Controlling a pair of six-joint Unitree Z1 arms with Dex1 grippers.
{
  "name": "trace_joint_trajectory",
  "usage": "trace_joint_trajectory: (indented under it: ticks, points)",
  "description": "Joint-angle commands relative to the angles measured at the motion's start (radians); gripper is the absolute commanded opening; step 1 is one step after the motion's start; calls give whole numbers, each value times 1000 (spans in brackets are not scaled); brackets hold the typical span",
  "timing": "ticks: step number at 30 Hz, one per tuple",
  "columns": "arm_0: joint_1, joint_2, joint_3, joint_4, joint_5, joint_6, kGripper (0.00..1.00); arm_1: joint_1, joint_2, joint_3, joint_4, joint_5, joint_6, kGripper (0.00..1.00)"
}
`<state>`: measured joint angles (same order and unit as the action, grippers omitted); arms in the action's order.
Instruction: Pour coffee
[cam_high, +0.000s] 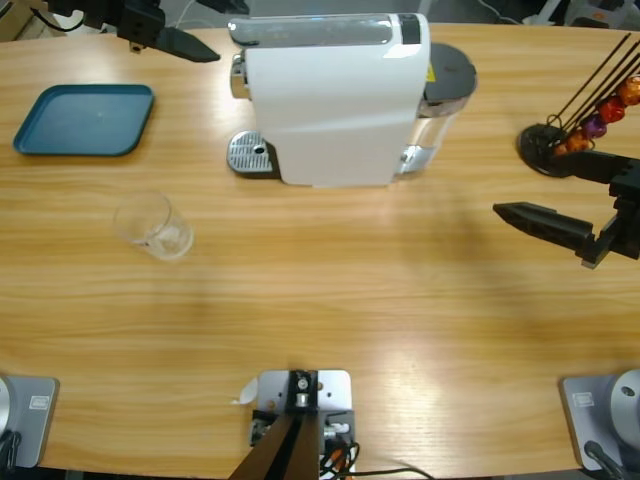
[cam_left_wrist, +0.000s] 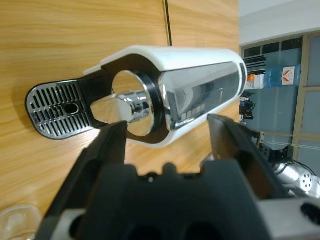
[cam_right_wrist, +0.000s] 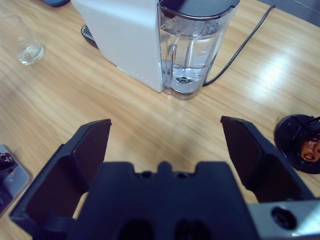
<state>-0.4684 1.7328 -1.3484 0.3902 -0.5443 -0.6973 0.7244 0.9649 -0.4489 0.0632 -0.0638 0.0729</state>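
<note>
Both grippers are hanging empty with their jaws spread wide. The left gripper (cam_left_wrist: 165, 145) is looking along its parted jaws at the front of the white coffee machine (cam_left_wrist: 170, 95), with the chrome spout (cam_left_wrist: 132, 109) and the grey drip grille (cam_left_wrist: 57, 110) straight ahead; in the high view it is sitting at the far left edge of the table (cam_high: 170, 40). The right gripper (cam_right_wrist: 165, 150) is also released, hovering over bare wood at the right side (cam_high: 545, 225), facing the machine's clear water tank (cam_right_wrist: 192, 55), with the capsule stand (cam_high: 590, 120) just beyond it.

My reading is that the task is only starting: nothing is grasped, and no cup is standing under the spout. The next move probably calls for one arm reaching to the small clear glass tumbler (cam_high: 155, 225), closing on its wall without tipping it, and carrying it to the grille.

That glass is standing upright on the table, left of the machine and nearer than the blue tray (cam_high: 85, 120), well apart from both grippers. It is looking transparent; the coffee, if any, is not showing as a dark layer here, so I cannot tell whether it holds liquid.
</note>
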Motion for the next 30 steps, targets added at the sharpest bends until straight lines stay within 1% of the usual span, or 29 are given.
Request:
trace_joint_trajectory:
  ticks: [1,2,5,6,8,9,14,16,19,20,21,24,25,26,30]
  points:
    - [10,68,-15,-16,-31,-6,526,7,20,15,4,-5,1,991]
    - [10,68,-15,-16,-32,-4,520,7,21,15,4,-4,1,991]
    - [10,70,-15,-16,-57,-2,368,7,21,15,4,-2,1,991]
    - [10,70,-15,-16,-66,-2,347,7,21,15,4,-2,1,991]
    - [10,69,-15,-16,-72,-2,332,7,23,14,4,-1,1,991]
    - [10,67,-16,-16,-72,-2,298,7,24,14,4,0,1,991]
    - [12,59,-20,-16,-73,-1,295,7,24,14,4,1,1,991]
    - [6,59,-26,-16,-72,12,260,7,26,14,4,1,1,991]
    - [1,55,-33,-15,-70,29,252,7,28,13,4,1,1,991]
    - [-1,51,-37,-15,-65,40,163,7,28,13,4,1,1,991]
    - [-1,47,-40,-15,-63,48,113,7,29,13,4,1,1,991]
    - [-2,51,-43,-14,-67,50,105,7,31,13,4,1,1,991]
    - [-3,54,-40,-15,-70,50,39,7,31,13,4,1,1,991]
    - [-3,56,-37,-15,-71,50,0,7,31,13,4,1,1,991]
    - [-3,62,-34,-14,-73,51,0,7,31,13,4,1,1,991]
